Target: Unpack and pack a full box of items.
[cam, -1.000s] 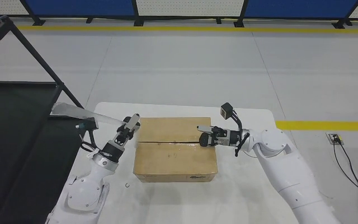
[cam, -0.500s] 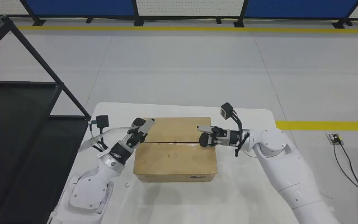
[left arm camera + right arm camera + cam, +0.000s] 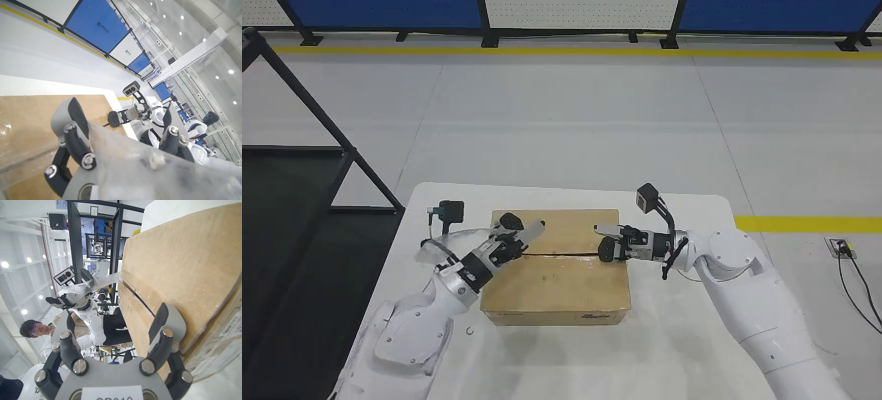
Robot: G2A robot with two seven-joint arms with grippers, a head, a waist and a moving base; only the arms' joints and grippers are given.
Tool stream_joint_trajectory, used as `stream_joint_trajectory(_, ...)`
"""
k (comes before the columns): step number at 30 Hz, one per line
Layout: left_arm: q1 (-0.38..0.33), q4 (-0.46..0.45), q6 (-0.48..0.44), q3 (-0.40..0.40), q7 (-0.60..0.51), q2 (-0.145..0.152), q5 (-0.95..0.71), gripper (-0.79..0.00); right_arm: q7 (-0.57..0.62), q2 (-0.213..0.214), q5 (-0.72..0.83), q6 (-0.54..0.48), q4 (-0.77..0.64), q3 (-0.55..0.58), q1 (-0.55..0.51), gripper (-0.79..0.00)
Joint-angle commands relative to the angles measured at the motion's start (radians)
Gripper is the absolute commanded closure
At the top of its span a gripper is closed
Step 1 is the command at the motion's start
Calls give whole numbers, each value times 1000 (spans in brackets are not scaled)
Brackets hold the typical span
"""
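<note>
left tool (image 3: pixel 523 231), fingers spread wide with a strip of clear tape (image 3: pixel 117 142) clinging to one of them, has swung in from the left edge of the cardboard box (image 3: pixel 557 285) to hover above its centre seam. right tool (image 3: pixel 604 248), also spread, stays at the seam's right end. box sits closed mid-table (image 3: pixel 672 340), beneath both tools.

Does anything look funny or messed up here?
Yes. A strip of clear tape, peeled up from the cardboard box's top seam, is stuck in a crumpled mess over the open left gripper instead of hanging free. The seam also gapes a little near the right gripper.
</note>
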Motion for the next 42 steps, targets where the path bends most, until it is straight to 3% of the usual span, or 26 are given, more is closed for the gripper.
stream_joint_trajectory(1, -9, 6, 15, 7, -3, 0, 16, -785, 0, 0, 0, 0, 0, 0, 0, -785)
stream_joint_trajectory(20, -103, 68, 63, 92, -65, -11, 54, -785, -65, 39, -15, 37, -153, 104, -116, -785)
stream_joint_trajectory(34, -140, 81, 62, 149, -138, -14, 109, -785, -67, 48, -4, 40, -162, 115, -130, -785)
stream_joint_trajectory(42, -147, 69, 93, 176, -103, -21, 120, -785, -66, 52, 10, 21, -149, 119, -134, -785)
